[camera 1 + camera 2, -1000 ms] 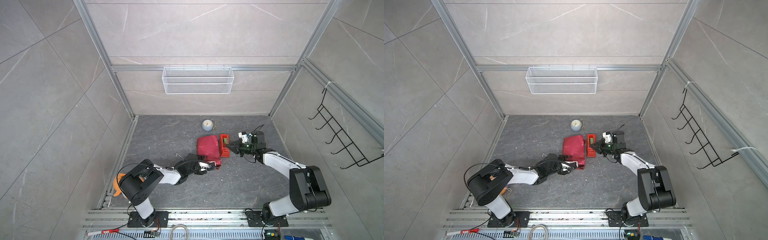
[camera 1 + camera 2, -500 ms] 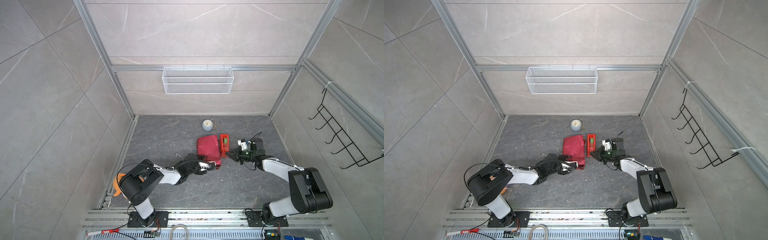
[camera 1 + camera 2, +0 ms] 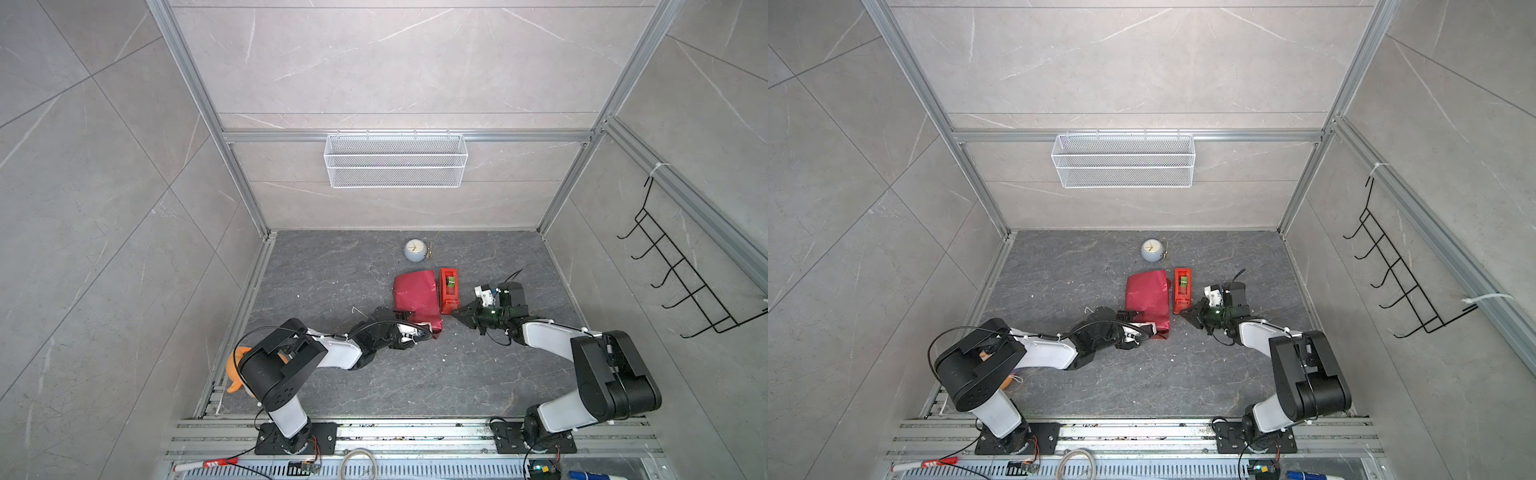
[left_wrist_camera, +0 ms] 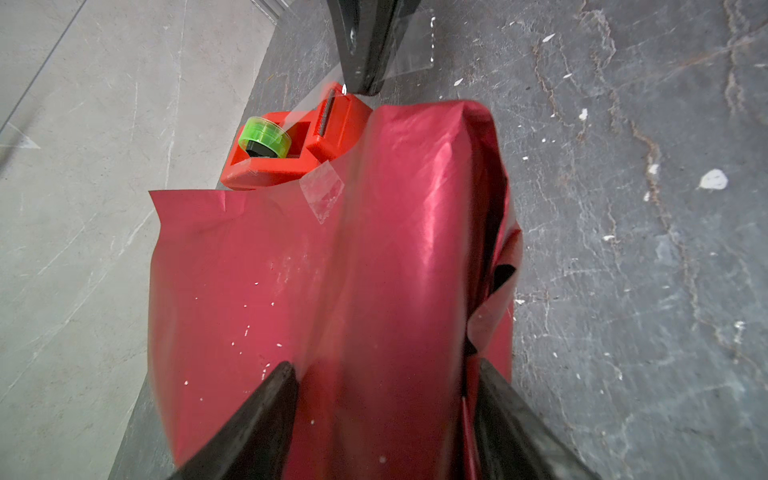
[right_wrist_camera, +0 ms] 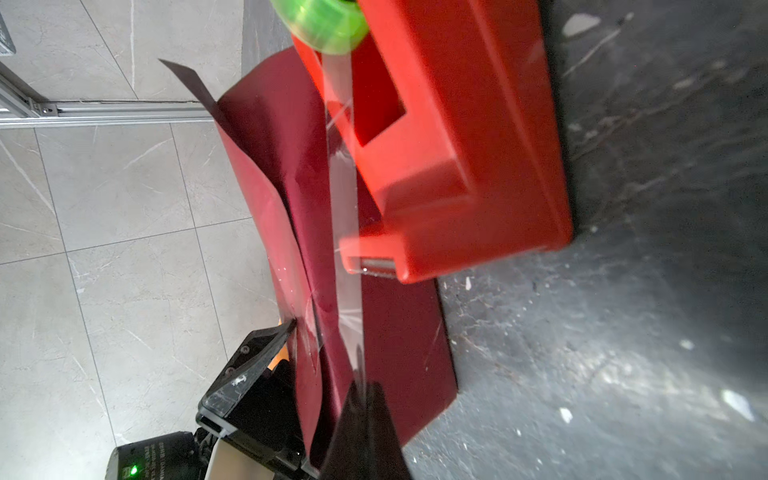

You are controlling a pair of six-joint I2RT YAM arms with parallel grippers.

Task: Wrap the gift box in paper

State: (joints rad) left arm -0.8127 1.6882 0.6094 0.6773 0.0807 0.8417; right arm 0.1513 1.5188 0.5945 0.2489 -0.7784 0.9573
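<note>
Right hand (image 3: 456,312) farther back from dispenser (image 3: 449,291), closed on tape strip (image 5: 345,208); left hand (image 4: 384,365) gripping paper (image 4: 257,270).

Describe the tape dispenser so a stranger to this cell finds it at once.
Under the white wire basket on the back wall lies the dark grey tabletop, with a crimson paper bundle near its middle. The tape dispenser stands beside that bundle, on the side toward the right arm. Unlike the bundle, it is a narrow, bright orange-red plastic block holding a green roll.
</note>
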